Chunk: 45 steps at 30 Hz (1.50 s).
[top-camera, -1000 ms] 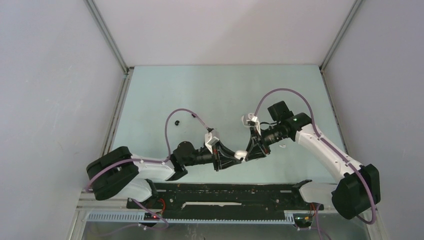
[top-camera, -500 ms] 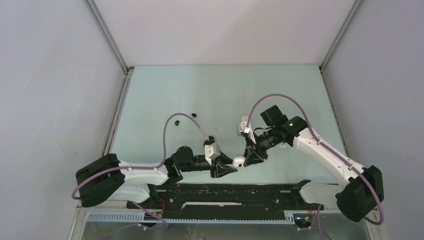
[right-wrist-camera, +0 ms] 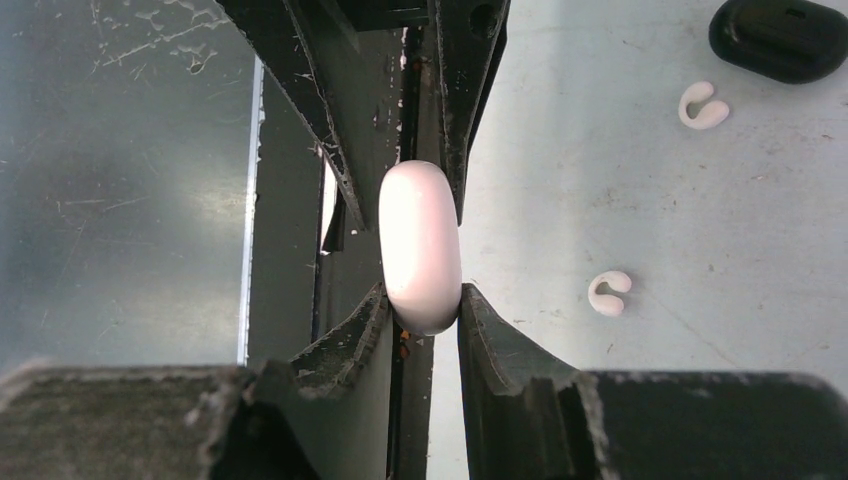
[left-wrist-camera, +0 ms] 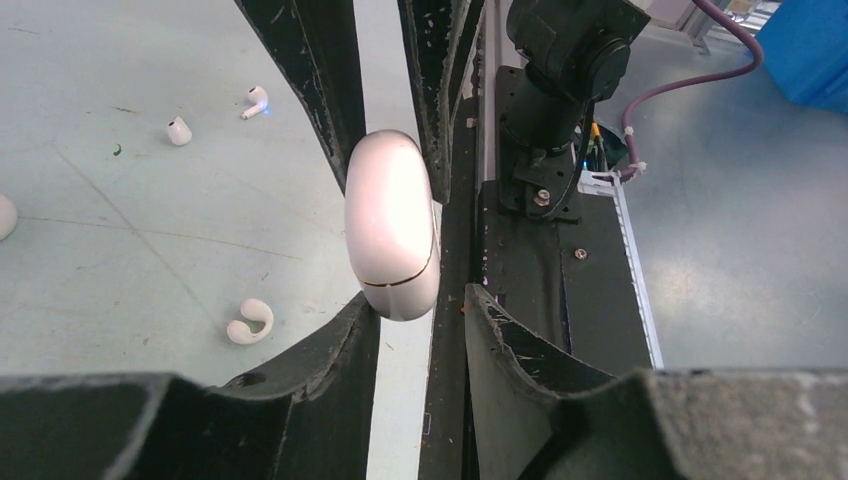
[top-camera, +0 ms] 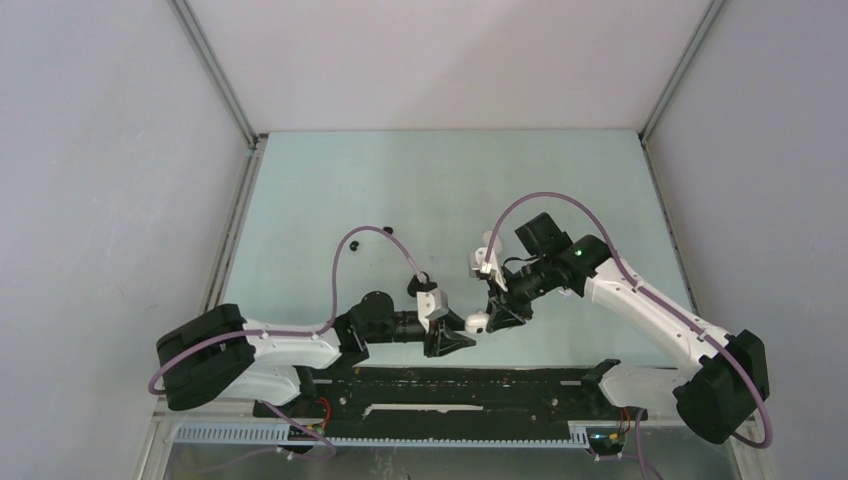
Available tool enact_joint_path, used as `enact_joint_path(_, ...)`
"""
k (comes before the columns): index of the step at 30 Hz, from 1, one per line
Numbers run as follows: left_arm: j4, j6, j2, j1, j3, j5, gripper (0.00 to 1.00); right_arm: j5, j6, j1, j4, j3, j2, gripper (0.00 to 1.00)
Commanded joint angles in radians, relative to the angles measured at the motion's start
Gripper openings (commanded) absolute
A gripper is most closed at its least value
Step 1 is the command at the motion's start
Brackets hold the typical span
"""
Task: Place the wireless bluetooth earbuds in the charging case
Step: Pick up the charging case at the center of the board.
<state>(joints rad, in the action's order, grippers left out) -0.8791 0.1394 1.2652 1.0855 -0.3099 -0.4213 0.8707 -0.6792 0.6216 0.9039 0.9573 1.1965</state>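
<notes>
Starting at the right claw (right-wrist-camera: pixel 418 303), we see its two fingers pressed on either side of the near end of the white case (right-wrist-camera: pixel 420 240), so it has the case pinched and held up off the table (right-wrist-camera: pixel 640 200). Facing it, the left claw (left-wrist-camera: pixel 418 300) stands a little parted round the case's other end. One finger touches the shell and the other shows a thin gap, so we judge it not yet clamped. The lid seam lies toward that left end, and the case is shut. We take the step in hand to be getting both claws on the case so the lid can be opened. To do it well, we would close the left claw squarely on the short part past the seam, keep the right grip firm on the body, and avoid twisting, since the smooth rounded shell could squirt out. The buds all lie on the table, well apart from the claws: a white bud (right-wrist-camera: pixel 609 293) lies off to one side of the case, another (right-wrist-camera: pixel 704 105) lies near a black case (right-wrist-camera: pixel 780 38), and a black bud (top-camera: pixel 353 245) lies far off to the left.
</notes>
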Motion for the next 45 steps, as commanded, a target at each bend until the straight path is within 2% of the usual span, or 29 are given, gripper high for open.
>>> enact_joint_path(1,-0.034,0.008,0.013,0.005,-0.049,-0.003,0.41,-0.016,0.010,0.009,-0.036,0.009,-0.029,0.07)
enact_joint_path(7,-0.059,0.038,0.044,0.005,-0.068,-0.019,0.37,-0.020,0.012,0.012,-0.037,0.009,-0.027,0.07)
enact_joint_path(13,-0.102,0.081,0.052,0.005,-0.069,-0.020,0.40,-0.028,0.016,0.016,-0.046,0.000,-0.039,0.07)
enact_joint_path(20,-0.106,0.096,0.048,0.005,-0.070,-0.022,0.37,-0.030,0.018,0.016,-0.046,0.000,-0.042,0.07)
enact_joint_path(26,-0.118,0.130,0.050,0.005,-0.070,-0.029,0.43,-0.041,0.024,0.015,-0.057,-0.008,-0.046,0.09)
enact_joint_path(42,-0.121,0.202,0.069,-0.006,-0.089,-0.028,0.44,-0.049,0.023,0.016,-0.062,-0.020,-0.070,0.11)
enact_joint_path(45,-0.121,0.203,0.076,-0.007,-0.093,-0.036,0.41,-0.049,0.023,0.017,-0.064,-0.022,-0.074,0.11)
